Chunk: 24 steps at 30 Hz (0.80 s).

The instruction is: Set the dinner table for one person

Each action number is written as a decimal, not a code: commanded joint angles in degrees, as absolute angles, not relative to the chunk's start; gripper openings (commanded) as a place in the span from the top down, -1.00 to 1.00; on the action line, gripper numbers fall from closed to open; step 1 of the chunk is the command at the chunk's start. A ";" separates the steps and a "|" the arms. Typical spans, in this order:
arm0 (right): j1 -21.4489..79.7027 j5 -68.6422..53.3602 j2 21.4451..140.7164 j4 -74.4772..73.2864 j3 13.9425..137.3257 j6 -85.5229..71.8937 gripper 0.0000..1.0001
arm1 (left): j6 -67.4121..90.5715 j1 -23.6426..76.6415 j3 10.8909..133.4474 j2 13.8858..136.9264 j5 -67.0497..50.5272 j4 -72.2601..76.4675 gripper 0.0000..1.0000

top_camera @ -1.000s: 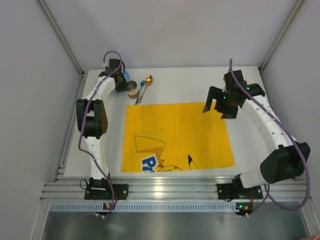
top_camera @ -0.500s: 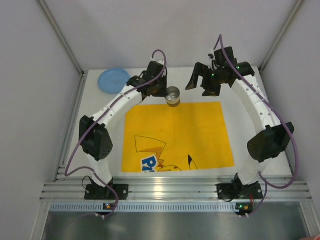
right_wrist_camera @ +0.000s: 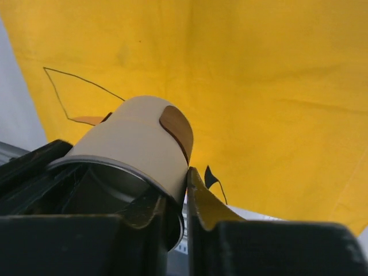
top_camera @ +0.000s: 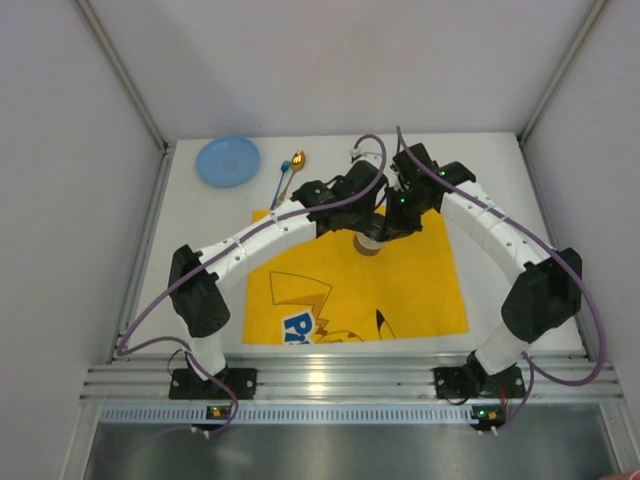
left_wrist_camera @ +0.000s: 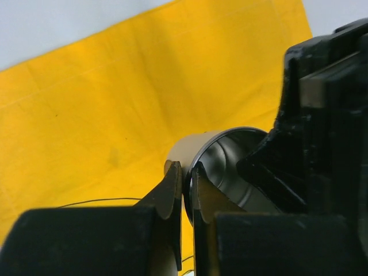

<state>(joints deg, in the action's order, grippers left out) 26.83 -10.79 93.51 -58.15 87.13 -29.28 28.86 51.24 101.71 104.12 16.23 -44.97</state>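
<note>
A cream cup (top_camera: 371,243) with a brown patch and a dark metal inside is held over the upper middle of the yellow placemat (top_camera: 420,285). The placemat lies on the white dinner table (top_camera: 500,180). My left gripper (top_camera: 362,226) comes in from the left and is shut on the cup's rim. In the left wrist view its fingers (left_wrist_camera: 185,169) pinch the wall of the cup (left_wrist_camera: 190,146). My right gripper (top_camera: 388,226) comes from the right. Its fingers (right_wrist_camera: 179,179) are shut on the opposite rim of the cup (right_wrist_camera: 138,144).
A blue plate (top_camera: 227,161) lies at the table's far left. A gold spoon (top_camera: 290,170) and a separate blue utensil lie just right of it, near the placemat's far left corner. A ribbed aluminium rail (top_camera: 340,380) runs along the near edge, and grey walls enclose the table.
My left arm carried the cup from the far left corner to above the placemat's upper middle. My right arm swung in from the right and shut its open jaws on the cup's rim.
</note>
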 commanded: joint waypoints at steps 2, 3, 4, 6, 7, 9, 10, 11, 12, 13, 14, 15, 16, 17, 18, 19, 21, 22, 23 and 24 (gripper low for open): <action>26.10 -1.24 89.30 -57.13 84.73 -31.11 1.00 | 32.43 53.17 108.71 104.32 20.57 -49.12 0.99; 26.19 -0.36 88.86 -57.22 84.20 -31.11 1.00 | 32.52 53.26 109.33 105.46 20.83 -49.74 0.85; 26.19 -0.18 88.34 -57.22 84.03 -31.20 1.00 | 32.78 53.35 109.86 105.82 21.53 -50.53 0.54; 26.19 2.09 88.16 -57.66 84.28 -31.20 1.00 | 33.31 53.35 110.22 106.35 23.37 -51.94 0.08; 26.10 2.72 88.15 -58.00 84.55 -31.03 1.00 | 34.01 53.26 109.78 106.17 24.77 -52.03 -0.38; 25.84 4.47 88.42 -58.97 85.69 -30.33 1.00 | 33.84 52.48 108.29 105.21 27.59 -51.95 -0.59; 25.32 5.09 88.85 -59.24 86.13 -30.06 1.00 | 33.23 51.17 107.67 104.68 27.77 -51.68 -0.71; 24.96 5.62 89.03 -59.85 86.48 -29.80 1.00 | 32.96 50.20 106.97 104.07 27.51 -51.24 -0.75; 24.53 6.41 89.21 -60.11 87.01 -29.10 1.00 | 32.70 49.05 105.40 102.67 27.07 -50.20 -0.78; 23.30 6.76 89.82 -60.29 87.19 -28.74 1.00 | 32.09 46.52 104.42 101.87 26.46 -49.32 -0.79; 22.51 6.94 90.17 -60.29 87.27 -28.31 1.00 | 31.91 44.84 102.33 101.08 24.37 -48.52 -0.79; 21.54 6.86 90.52 -60.38 87.45 -27.52 1.00 | 31.90 43.00 101.17 99.42 23.13 -47.73 -0.79; 19.36 6.77 91.48 -60.38 87.45 -27.34 1.00 | 31.99 38.80 100.12 98.71 21.72 -46.25 -0.79; 18.12 6.68 92.02 -60.29 87.63 -27.07 1.00 | 31.91 36.50 98.11 98.09 20.06 -45.53 -0.79; 16.97 6.68 92.72 -60.29 88.15 -26.29 1.00 | 31.82 34.39 97.22 96.87 17.95 -44.74 -0.79; 15.05 6.68 94.55 -60.29 88.59 -25.84 1.00 | 31.38 30.28 96.34 96.51 16.71 -43.43 -0.79; 13.54 6.68 96.58 -60.21 90.61 -24.96 1.00 | 30.59 26.30 94.40 95.36 13.55 -41.32 -0.81; 12.58 6.51 98.77 -60.38 91.31 -24.79 1.00 | 30.32 22.71 93.79 95.01 8.66 -40.18 -0.81; 12.31 6.42 99.92 -60.55 92.10 -24.70 1.00 | 30.32 21.02 92.65 94.66 5.66 -36.95 -0.81; 12.22 5.98 101.85 -60.64 93.59 -24.70 1.00 | 30.32 19.35 92.03 94.66 1.45 -35.00 -0.81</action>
<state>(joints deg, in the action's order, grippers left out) 21.50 -4.86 98.89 -50.17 91.79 -28.27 33.98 32.80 94.87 100.14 -2.61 -31.90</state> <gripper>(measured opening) 0.083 0.906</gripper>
